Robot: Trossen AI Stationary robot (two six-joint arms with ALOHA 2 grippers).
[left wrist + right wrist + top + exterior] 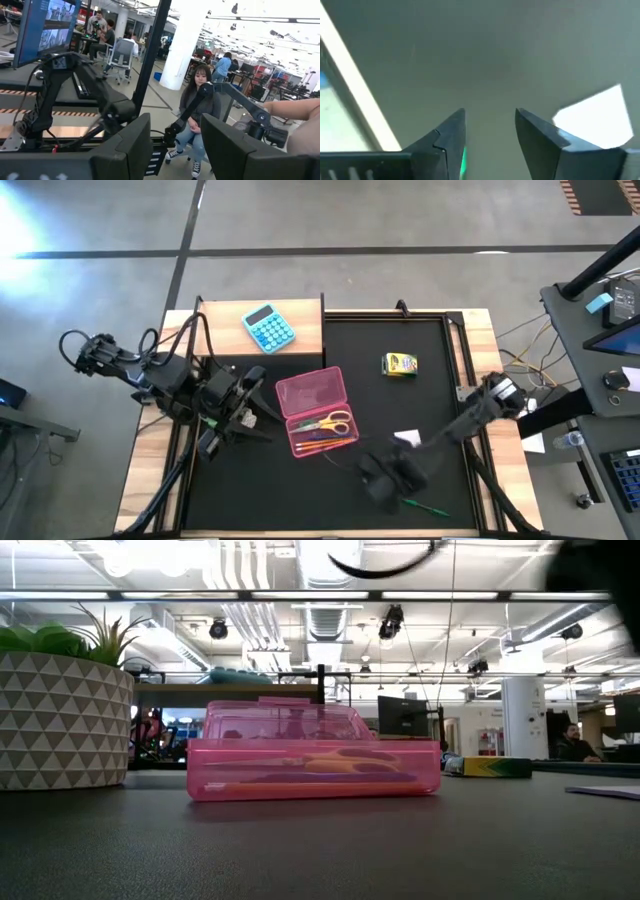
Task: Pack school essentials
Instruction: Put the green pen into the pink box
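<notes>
A pink pencil case (318, 412) sits open at mat centre, holding yellow-handled scissors (330, 423) and orange pencils (325, 443). The right gripper (490, 131), at five o'clock, hangs with fingers parted beside a green pen (427, 506). The white note pad (407, 439) lies nearby; the crayon box (400, 365) is at two o'clock. The left gripper (175, 145), at nine o'clock, stands parted, empty.

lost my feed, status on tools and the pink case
Left tool open, empty, beside the open pink plastic pencil case. Right tool open over the black mat near the green pen. Nothing blocking.
</notes>
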